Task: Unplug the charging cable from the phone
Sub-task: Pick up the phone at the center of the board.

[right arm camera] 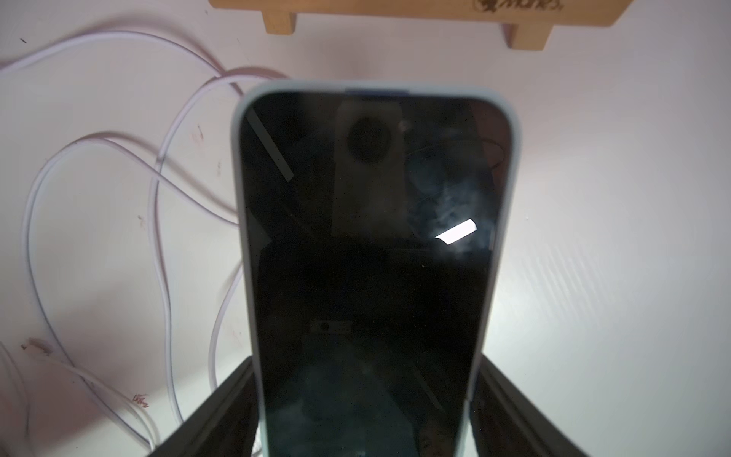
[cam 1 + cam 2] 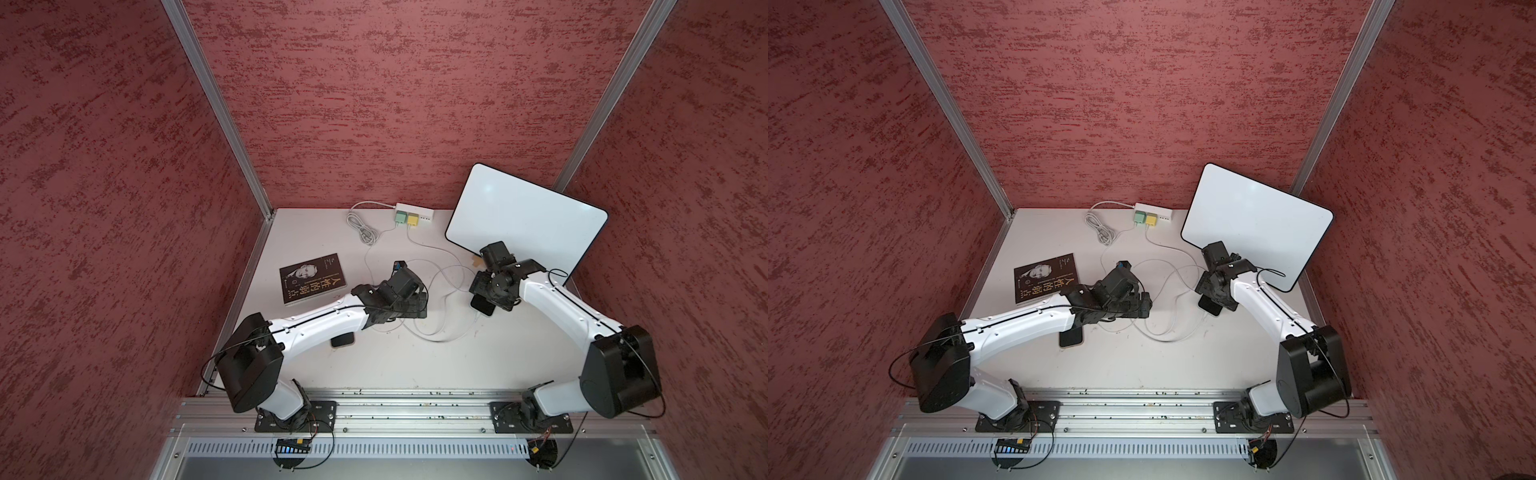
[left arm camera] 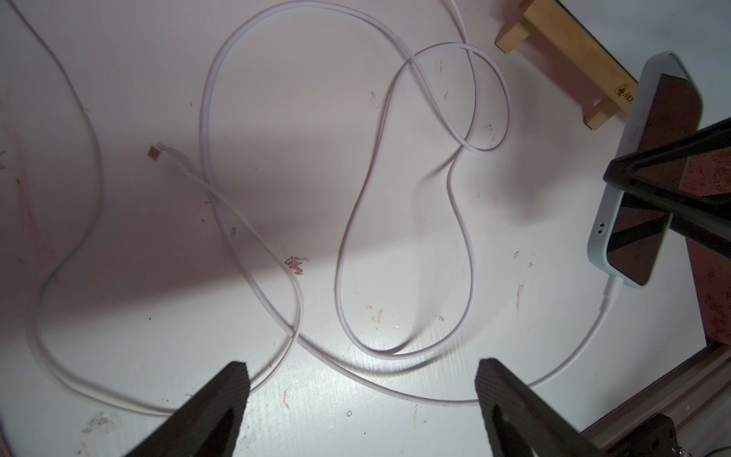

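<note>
Book: book (image 2: 311,277) lies flat near the left edge of the tabletop (image 2: 415,365).
Second phone: second phone (image 2: 341,338) lies partly hidden under the left arm; I cannot tell whether anything is plugged into it.
Left gripper: left gripper (image 3: 362,372) has its fingers spread wide with nothing between them, above the cable loops mid-tabletop.
Loose connector: loose connector (image 3: 168,155) is a white cable end lying free, plugged into nothing.
Charging cable: charging cable (image 3: 575,359) loops from the far edge; its plug (image 3: 611,291) is seated in the phone's end.
Phone: phone (image 1: 364,257) is screen up in a pale case, toward the right edge, near the wooden stand (image 3: 561,47).
Right gripper: right gripper (image 1: 364,368) is clamped on the phone's long sides.
Progress: the phone looks secured; the plug is not yet gripped or pulled, so the unplugging itself remains.
</note>
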{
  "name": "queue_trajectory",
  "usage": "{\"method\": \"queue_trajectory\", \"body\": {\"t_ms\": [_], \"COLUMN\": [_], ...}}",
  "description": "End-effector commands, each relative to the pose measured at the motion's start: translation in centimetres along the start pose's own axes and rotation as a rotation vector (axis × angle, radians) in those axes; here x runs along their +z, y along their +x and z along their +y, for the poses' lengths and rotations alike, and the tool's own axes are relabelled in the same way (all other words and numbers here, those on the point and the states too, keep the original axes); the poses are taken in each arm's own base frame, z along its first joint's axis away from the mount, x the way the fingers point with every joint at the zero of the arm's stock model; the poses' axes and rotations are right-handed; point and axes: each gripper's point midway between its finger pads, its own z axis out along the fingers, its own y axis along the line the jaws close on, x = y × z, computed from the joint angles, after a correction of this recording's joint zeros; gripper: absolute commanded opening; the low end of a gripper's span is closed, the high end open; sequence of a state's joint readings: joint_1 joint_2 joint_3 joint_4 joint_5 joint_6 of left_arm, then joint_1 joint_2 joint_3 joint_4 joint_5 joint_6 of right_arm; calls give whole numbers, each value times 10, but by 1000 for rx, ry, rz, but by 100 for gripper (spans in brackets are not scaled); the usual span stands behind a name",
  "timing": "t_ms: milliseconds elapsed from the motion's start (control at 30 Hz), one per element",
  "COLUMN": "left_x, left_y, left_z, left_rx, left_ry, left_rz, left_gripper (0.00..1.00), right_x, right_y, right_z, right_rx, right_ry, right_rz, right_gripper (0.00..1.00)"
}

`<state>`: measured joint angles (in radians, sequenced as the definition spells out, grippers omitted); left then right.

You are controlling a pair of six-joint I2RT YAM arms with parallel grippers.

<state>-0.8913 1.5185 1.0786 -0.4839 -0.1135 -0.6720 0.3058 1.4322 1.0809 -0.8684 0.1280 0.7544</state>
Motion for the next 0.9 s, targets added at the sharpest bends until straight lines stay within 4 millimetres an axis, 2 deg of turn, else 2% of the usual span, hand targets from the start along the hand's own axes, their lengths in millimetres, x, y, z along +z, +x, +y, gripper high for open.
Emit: {"method": "queue_trajectory", "body": {"t_ms": [0,300,533,867], "left_x": [-10,-17,-24,-10], "left_y": [-18,-33,-45,-38], "left_z": [-16,-43,-77,-130], "left_rx": [22,53,72,116], "left_ry": [57,163,304,471], "left_rz": [-46,-81,-107,-52], "left_gripper": [93,89,86,82], "right_x": [-21,-46,-61,-70], "right_y": [-21,-41,-51,-56], "right_z": [0,12,20,27], "right_rx": [-3,-12,-9,-1], "right_ry": [4,-27,-65,-96], "right_rz": [-76,-132,-165,-190], "right_gripper": [40,40,40,40]}}
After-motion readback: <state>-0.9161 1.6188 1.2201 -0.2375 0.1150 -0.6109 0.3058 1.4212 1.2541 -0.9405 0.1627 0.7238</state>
